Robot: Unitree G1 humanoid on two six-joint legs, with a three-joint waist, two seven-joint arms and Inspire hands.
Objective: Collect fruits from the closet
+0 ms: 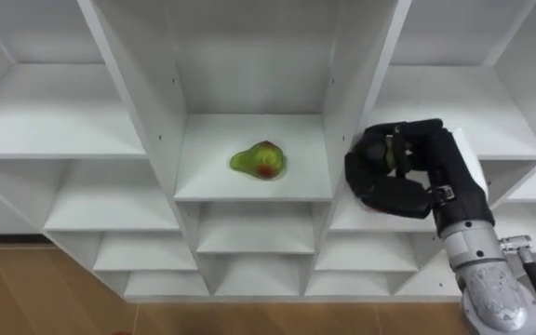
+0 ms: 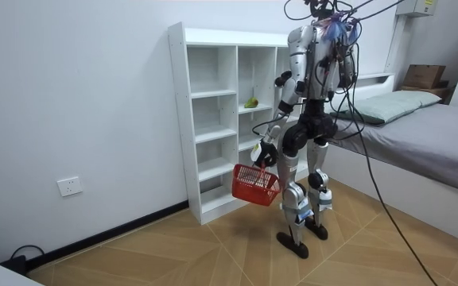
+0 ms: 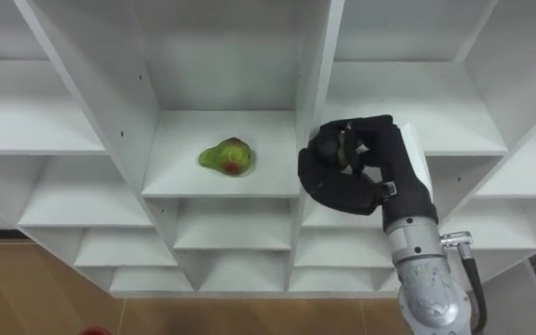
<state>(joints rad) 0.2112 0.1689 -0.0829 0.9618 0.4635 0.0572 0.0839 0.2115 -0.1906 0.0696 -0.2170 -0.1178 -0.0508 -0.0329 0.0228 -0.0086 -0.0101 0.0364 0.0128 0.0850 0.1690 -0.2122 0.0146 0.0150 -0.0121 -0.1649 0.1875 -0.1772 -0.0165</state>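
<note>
A green pear [image 1: 259, 161] with a red blush lies in the white closet [image 1: 249, 191], in the top compartment of the centre column. My right hand [image 1: 389, 172] is raised in front of the upright divider just right of that compartment, its fingers curled and apart from the pear. In the room view I stand facing the closet [image 2: 213, 119]. My left hand [image 2: 265, 151] hangs low, shut on the handle of a red basket [image 2: 254, 185]. The pear [image 2: 250, 102] shows there at about waist height.
The compartments beside and below the pear are bare white shelves. A bed [image 2: 420, 127] stands at the room view's right, to my right. Wooden floor [image 2: 173, 254] lies around my feet.
</note>
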